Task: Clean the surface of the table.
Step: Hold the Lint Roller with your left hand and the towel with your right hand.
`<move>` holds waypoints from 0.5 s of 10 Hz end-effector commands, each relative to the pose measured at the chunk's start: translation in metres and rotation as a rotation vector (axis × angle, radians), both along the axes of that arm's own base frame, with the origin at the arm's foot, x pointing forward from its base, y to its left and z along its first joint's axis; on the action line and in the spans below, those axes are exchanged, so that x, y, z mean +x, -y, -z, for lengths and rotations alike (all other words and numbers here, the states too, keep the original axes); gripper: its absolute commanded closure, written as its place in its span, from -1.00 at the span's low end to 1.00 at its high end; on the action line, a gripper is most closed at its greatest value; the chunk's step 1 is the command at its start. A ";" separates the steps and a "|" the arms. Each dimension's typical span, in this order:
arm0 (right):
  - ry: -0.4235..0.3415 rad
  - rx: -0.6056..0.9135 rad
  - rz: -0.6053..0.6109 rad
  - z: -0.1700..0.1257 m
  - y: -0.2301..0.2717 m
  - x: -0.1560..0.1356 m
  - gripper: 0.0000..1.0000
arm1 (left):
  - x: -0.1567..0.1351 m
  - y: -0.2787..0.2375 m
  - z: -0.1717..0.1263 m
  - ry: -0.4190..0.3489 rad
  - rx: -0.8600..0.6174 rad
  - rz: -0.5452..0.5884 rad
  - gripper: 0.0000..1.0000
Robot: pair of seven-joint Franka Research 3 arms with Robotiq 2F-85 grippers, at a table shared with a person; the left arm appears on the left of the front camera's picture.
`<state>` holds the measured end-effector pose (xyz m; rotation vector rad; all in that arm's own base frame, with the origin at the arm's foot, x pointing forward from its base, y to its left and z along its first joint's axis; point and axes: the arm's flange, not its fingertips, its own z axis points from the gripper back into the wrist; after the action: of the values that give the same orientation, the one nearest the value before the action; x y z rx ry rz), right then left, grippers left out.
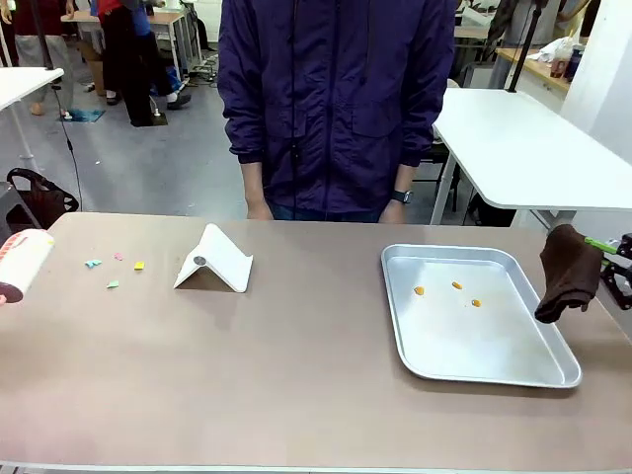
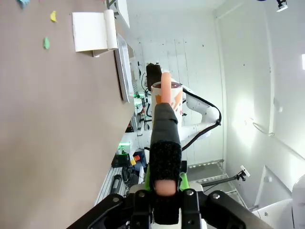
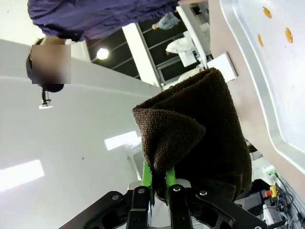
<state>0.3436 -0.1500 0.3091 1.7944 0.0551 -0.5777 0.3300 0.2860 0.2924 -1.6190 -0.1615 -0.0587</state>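
The left gripper (image 2: 164,185) squeezes tight around the black handle of a roller (image 1: 22,262), held sideways over the left edge of the brown table (image 1: 296,365). The right gripper (image 3: 159,186) pinches a brown cloth (image 1: 568,272), which hangs at the table's right edge beside the tray (image 1: 494,341). The roller's orange print is too blurry to read.

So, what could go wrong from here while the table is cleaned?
1. The brown cloth hangs loose beside the tray; a sweep might catch its rim.
2. The white stand sits on the table close to the coloured scraps; the roller could knock it over.
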 end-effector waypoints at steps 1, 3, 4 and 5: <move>0.050 0.038 0.015 0.001 0.003 0.013 1.00 | -0.001 -0.023 -0.008 0.011 -0.024 0.004 1.00; 0.003 0.011 0.002 0.006 0.003 0.004 1.00 | -0.002 -0.005 0.004 0.002 -0.007 -0.014 1.00; 0.003 0.011 0.002 0.006 0.003 0.004 1.00 | -0.002 -0.005 0.004 0.002 -0.007 -0.014 1.00; 0.003 0.011 0.002 0.006 0.003 0.004 1.00 | -0.002 -0.005 0.004 0.002 -0.007 -0.014 1.00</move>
<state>0.3509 -0.1528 0.2999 1.8029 0.0599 -0.5793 0.3303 0.2914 0.2865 -1.6181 -0.1692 -0.0479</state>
